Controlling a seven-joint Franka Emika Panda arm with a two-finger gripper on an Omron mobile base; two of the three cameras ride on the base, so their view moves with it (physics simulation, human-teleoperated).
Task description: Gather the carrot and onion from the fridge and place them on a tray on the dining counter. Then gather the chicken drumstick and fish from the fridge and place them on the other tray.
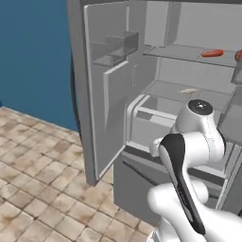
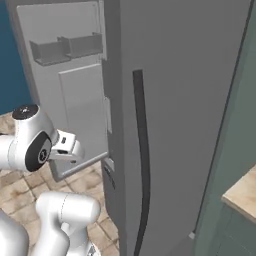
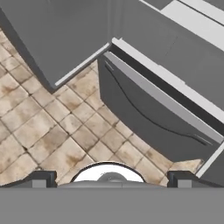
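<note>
Left base view. The fridge [image 1: 156,85] stands open, its left door [image 1: 101,94] swung out toward 9 o'clock and carrying door bins [image 1: 116,47] near the top. On the upper glass shelf [image 1: 189,54], at 1 o'clock in the frame, lies the carrot [image 1: 212,53], an orange-red elongated body; a second reddish item [image 1: 238,55] is cut off by the right edge and cannot be identified. On the shelf below, a pale slender item [image 1: 189,90] lies just above the arm's wrist; its identity cannot be told. A crisper drawer [image 1: 151,120] sits under that shelf. The white arm [image 1: 189,156] rises from 5 o'clock, in front of the lower freezer drawer [image 1: 142,184]. The tiled floor [image 1: 38,179] fills the lower left, with a blue wall [image 1: 33,56] behind.

Right base view. The open right fridge door [image 2: 175,110] with its long dark handle [image 2: 142,150] occupies the centre; the open left door [image 2: 70,85] lies at 10 o'clock. The arm's wrist [image 2: 35,140] sits at 8 o'clock. A wooden counter corner [image 2: 245,192] shows at 4 o'clock.

Hand view. The gripper [image 3: 111,178] looks down on the floor and the freezer drawer [image 3: 153,118]; its fingertips [image 3: 41,178] stand wide apart at the bottom corners, with nothing between them.
</note>
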